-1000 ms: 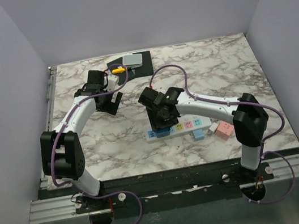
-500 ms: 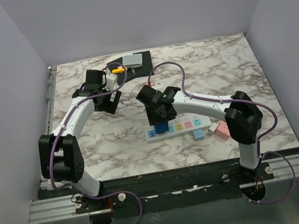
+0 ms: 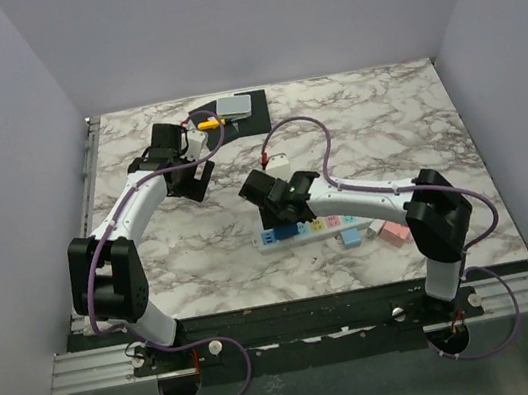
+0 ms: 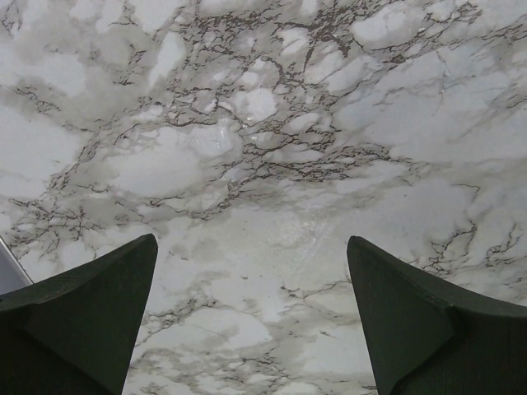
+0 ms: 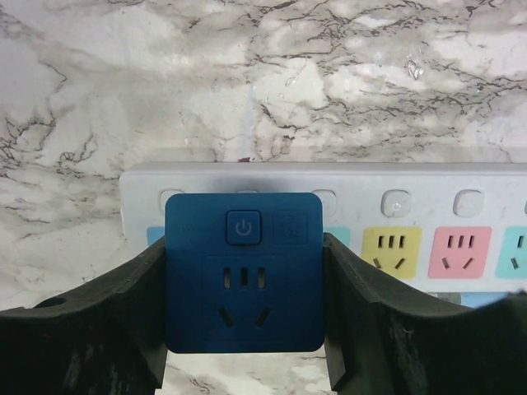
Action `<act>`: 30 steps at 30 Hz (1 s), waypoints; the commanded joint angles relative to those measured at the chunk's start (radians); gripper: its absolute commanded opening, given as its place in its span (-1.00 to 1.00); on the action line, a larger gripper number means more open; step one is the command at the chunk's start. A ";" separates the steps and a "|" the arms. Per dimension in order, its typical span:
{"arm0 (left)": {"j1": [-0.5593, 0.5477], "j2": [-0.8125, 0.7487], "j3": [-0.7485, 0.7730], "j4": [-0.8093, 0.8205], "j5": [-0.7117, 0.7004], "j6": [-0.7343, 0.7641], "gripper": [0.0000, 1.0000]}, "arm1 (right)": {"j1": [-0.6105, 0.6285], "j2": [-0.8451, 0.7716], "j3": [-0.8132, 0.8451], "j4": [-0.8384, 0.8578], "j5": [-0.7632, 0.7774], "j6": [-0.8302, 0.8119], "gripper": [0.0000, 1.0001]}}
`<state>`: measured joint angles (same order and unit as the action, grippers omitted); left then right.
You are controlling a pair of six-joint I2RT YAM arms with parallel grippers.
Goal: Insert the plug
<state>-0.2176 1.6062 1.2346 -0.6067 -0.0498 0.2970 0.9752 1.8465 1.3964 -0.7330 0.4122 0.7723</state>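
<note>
A white power strip (image 3: pixel 324 223) with coloured sockets lies on the marble table, and it also shows in the right wrist view (image 5: pixel 412 197). My right gripper (image 3: pixel 283 216) is shut on a blue square plug adapter (image 5: pixel 244 271) and grips its two sides. The adapter sits over the strip's left end and leaves the leftmost blue socket uncovered. I cannot tell how deep it sits. In the top view the adapter (image 3: pixel 283 234) shows just below the fingers. My left gripper (image 3: pixel 198 180) is open and empty over bare marble at the back left, its gap (image 4: pixel 251 247) showing only table.
A pink block (image 3: pixel 394 230) and a light-blue block (image 3: pixel 352 235) lie just near and right of the strip. A black mat (image 3: pixel 253 121) at the back carries a grey device (image 3: pixel 235 106) and a yellow piece (image 3: pixel 209 122). Purple cables loop over both arms.
My right arm has moved only a little, keeping the blue adapter over the strip's left end. The left arm shifted slightly at first and then held still.
</note>
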 commanded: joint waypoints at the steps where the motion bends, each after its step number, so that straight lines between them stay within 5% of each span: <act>1: 0.005 -0.013 -0.003 0.008 -0.004 0.006 0.98 | 0.112 0.089 -0.120 -0.126 0.025 0.119 -0.99; 17: 0.007 -0.008 0.006 0.002 -0.024 0.006 0.98 | 0.167 -0.042 -0.379 0.141 0.107 0.150 -0.99; 30: 0.007 -0.007 0.034 -0.014 -0.038 0.004 0.98 | 0.282 0.047 -0.419 0.135 0.227 0.218 -0.99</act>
<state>-0.2169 1.6062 1.2358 -0.6083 -0.0624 0.3000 1.2121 1.7565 1.0966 -0.4644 0.7982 0.9230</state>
